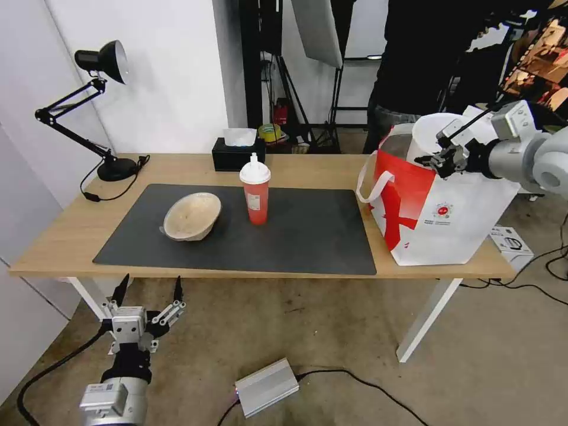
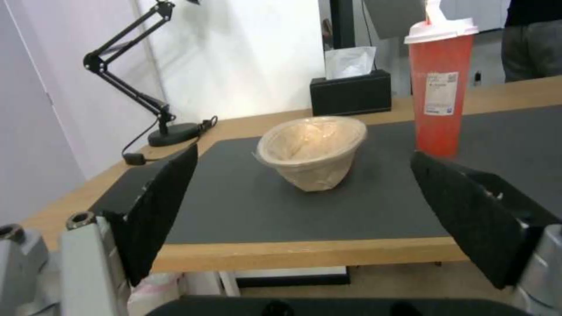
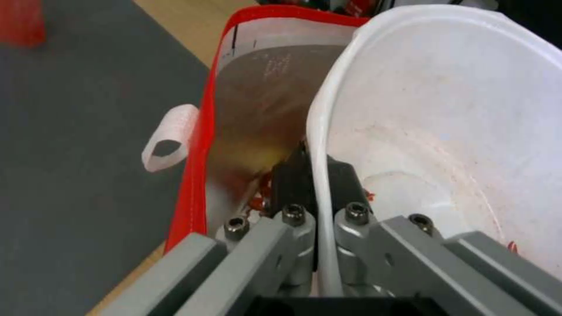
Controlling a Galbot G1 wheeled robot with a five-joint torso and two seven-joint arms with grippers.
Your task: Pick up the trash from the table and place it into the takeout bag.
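Note:
My right gripper [image 1: 441, 158] is shut on the rim of the white round plastic bowl [image 1: 432, 131], which it holds tilted over the mouth of the red-and-white takeout bag [image 1: 435, 219] at the table's right end. In the right wrist view the fingers [image 3: 293, 175] pinch the white bowl's [image 3: 456, 109] rim above the bag's foil lining [image 3: 263, 96]. A beige shallow bowl [image 1: 192, 216] lies tilted on the dark mat, and a red drink cup [image 1: 255, 190] with a white domed lid stands beside it. My left gripper [image 1: 149, 290] hangs open in front of the table's front left edge, facing the beige bowl [image 2: 311, 151] and the red drink cup [image 2: 440, 83].
A black tissue box [image 1: 238, 154] sits at the table's back edge and a black desk lamp [image 1: 97, 106] at its left end. A silver box [image 1: 266, 387] and cables lie on the floor. A person in dark clothes stands behind the bag.

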